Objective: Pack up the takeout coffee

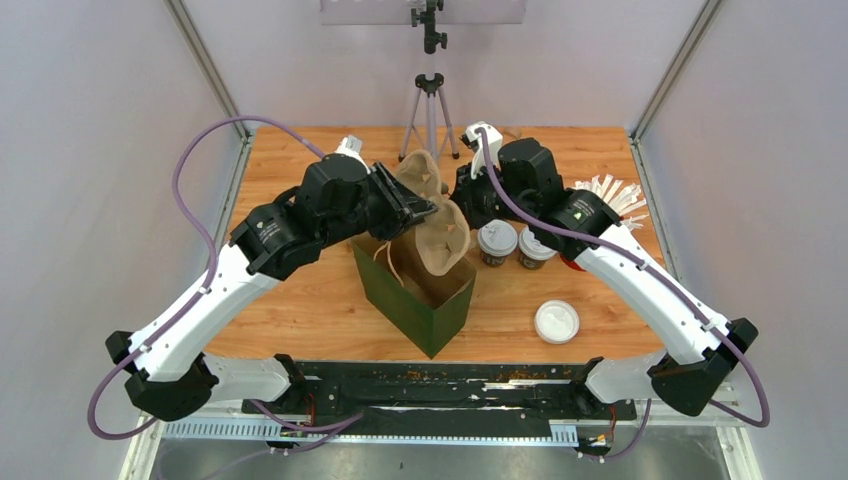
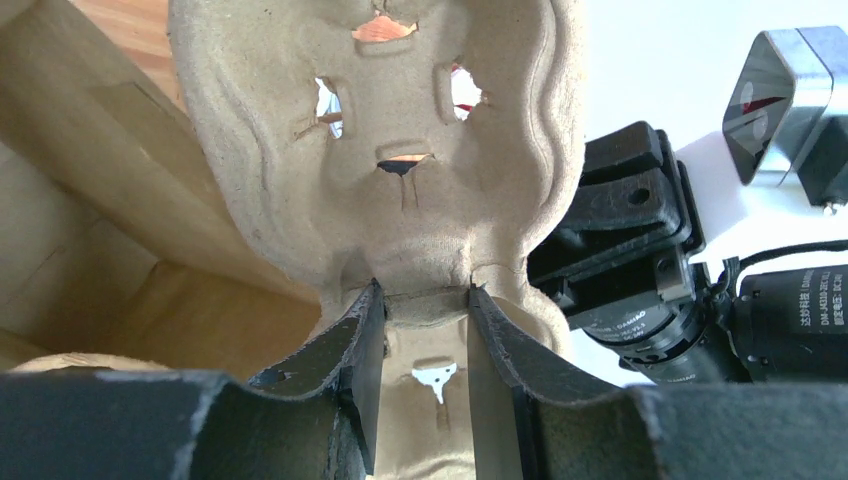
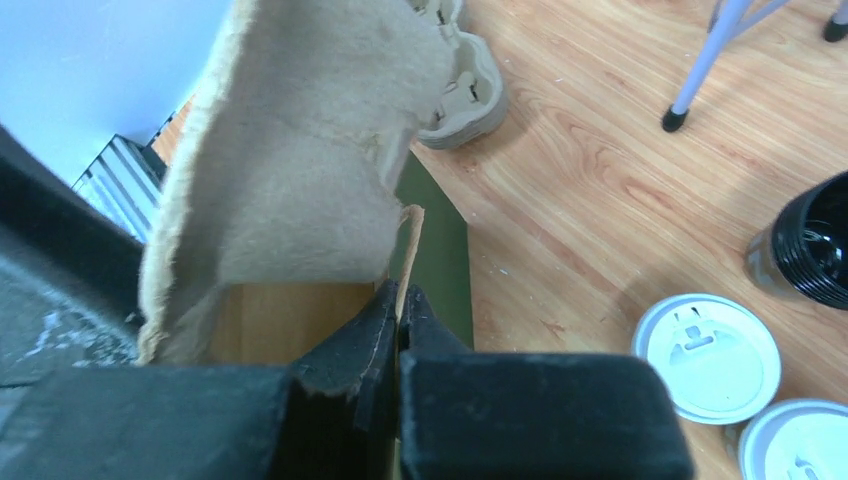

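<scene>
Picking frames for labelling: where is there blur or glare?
Top external: sharp, evenly lit. Left wrist: background beside the beige moulded-pulp cup tray is blown out white. Right wrist: the black right end effector, shut on the green paper bag's handle, is dark and soft; the white round plastic cup lids are sharp.

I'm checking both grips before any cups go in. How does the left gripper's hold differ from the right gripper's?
The left gripper holds the pulp carrier, while the right gripper pinches the green bag by its cord handle. The left gripper's jaws stand apart around the carrier's thick middle ridge; the right gripper's jaws are pressed almost together on the thin cord. Both have black jaws and grip at the bag's open mouth.
</scene>
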Tool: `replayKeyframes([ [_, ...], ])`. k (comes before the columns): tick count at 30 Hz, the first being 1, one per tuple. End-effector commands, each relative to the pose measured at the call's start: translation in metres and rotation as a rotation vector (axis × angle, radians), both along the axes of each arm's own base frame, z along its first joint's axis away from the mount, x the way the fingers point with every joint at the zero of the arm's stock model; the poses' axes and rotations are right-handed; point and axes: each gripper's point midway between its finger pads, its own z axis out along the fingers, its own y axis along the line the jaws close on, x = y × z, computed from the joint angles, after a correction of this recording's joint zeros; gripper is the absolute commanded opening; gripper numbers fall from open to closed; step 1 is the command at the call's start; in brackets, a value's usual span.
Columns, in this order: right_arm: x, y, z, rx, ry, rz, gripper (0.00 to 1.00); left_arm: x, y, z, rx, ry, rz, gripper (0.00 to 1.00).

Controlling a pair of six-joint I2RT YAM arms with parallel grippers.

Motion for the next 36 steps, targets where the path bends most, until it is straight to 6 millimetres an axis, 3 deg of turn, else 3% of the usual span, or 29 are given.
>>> replayKeyframes([
  [1, 0.009, -0.012, 0.027, 0.062, -0.052, -0.1, 0.0, -0.008, -0.019, 0.037, -0.078, -0.091, -0.056, 0.26],
  [4, 0.012, -0.019, 0.028, 0.06, -0.053, -0.147, 0.0, -0.011, -0.021, 0.033, -0.084, -0.097, -0.059, 0.26],
  [9, 0.01, -0.024, 0.029, 0.07, -0.044, -0.174, 0.0, -0.011, -0.001, 0.011, -0.016, -0.088, 0.002, 0.26],
  [19, 0.0, -0.015, 0.026, 0.107, -0.027, -0.114, 0.0, -0.003, 0.014, -0.016, 0.067, -0.057, 0.082, 0.26],
  [24, -0.004, -0.013, 0.024, 0.114, -0.024, -0.088, 0.0, 0.004, 0.011, -0.028, 0.118, 0.018, 0.126, 0.26],
  [30, -0.002, -0.015, 0.024, 0.103, -0.044, -0.09, 0.0, 0.002, 0.009, -0.034, 0.151, 0.095, 0.169, 0.26],
  [36, 0.008, -0.025, 0.019, 0.056, -0.084, -0.145, 0.0, -0.002, 0.009, -0.024, 0.158, 0.087, 0.189, 0.26],
])
